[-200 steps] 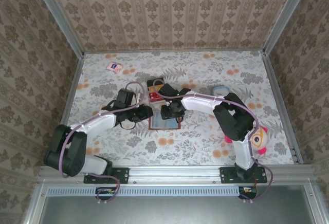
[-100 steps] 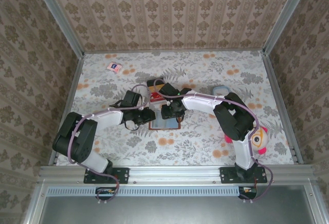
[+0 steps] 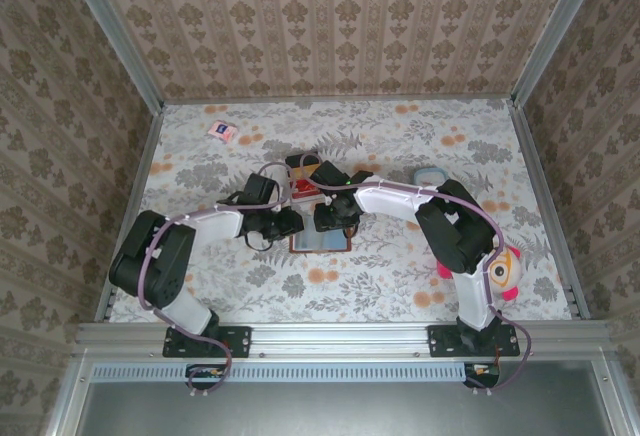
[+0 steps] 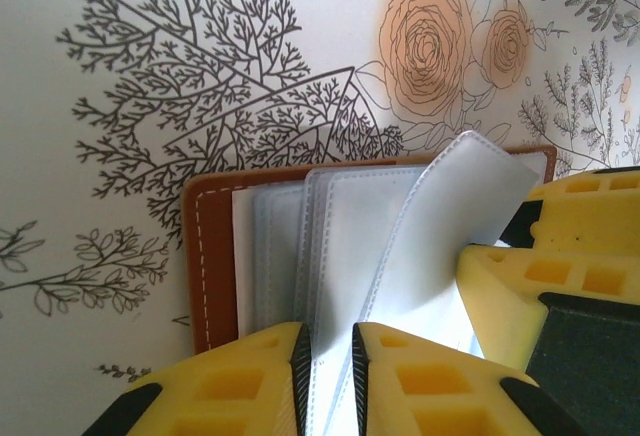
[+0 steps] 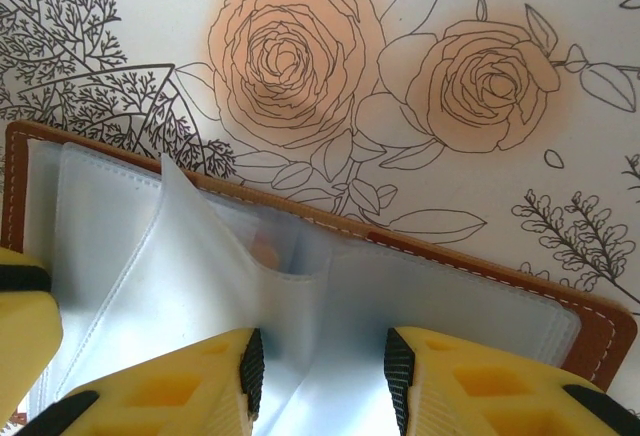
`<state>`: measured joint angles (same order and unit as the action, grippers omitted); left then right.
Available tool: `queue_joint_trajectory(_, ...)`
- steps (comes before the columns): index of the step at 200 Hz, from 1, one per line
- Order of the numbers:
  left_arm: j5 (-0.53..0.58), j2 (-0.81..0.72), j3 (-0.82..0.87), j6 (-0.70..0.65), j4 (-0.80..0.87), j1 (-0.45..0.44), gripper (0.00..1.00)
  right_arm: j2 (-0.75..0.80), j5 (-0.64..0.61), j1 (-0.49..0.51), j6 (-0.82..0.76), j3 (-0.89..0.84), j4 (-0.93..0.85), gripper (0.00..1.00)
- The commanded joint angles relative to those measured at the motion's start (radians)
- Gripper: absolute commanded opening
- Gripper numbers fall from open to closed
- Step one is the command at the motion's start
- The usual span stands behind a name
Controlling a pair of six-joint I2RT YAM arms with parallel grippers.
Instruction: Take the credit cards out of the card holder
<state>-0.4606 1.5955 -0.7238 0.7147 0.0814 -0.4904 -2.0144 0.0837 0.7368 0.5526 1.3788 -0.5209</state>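
Left arm (image 3: 205, 226): lay low, reaching in from the left.
Right arm (image 3: 400, 199): folded at the elbow and stretched leftward to meet it.
Left gripper (image 4: 330, 344): part open over the clear sleeves (image 4: 450, 206), with nothing seen between its pads.
Right gripper (image 5: 322, 361): jaws stood apart, straddling a flat sleeve pocket, with no grip I could see.
Holder (image 4: 205, 256): lay open on the table (image 3: 400, 146), directly under both sets of jaws, its rim just past the fingertips.
Contents: clear sleeves; whether they held cards I could not tell.
Look: brown cover with white stitching, pale sleeves fanned out, one curling upward.
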Motion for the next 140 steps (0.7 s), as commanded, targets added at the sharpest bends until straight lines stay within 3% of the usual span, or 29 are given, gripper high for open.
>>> queue_joint_trajectory(1, -0.010, 0.029, -0.018, -0.012, 0.022, -0.007, 0.20, -0.033, 0.022, -0.005, 0.011, -0.038, -0.021, 0.41)
queue_joint_trajectory(79, -0.096, 0.016, -0.011, 0.001, -0.040, -0.008, 0.19, -0.006, 0.073, -0.012, 0.027, -0.044, 0.024, 0.42)
queue_joint_trajectory(140, -0.096, 0.011, -0.009, 0.005, -0.051, -0.013, 0.20, 0.030, 0.125, -0.023, 0.047, -0.061, 0.071, 0.42)
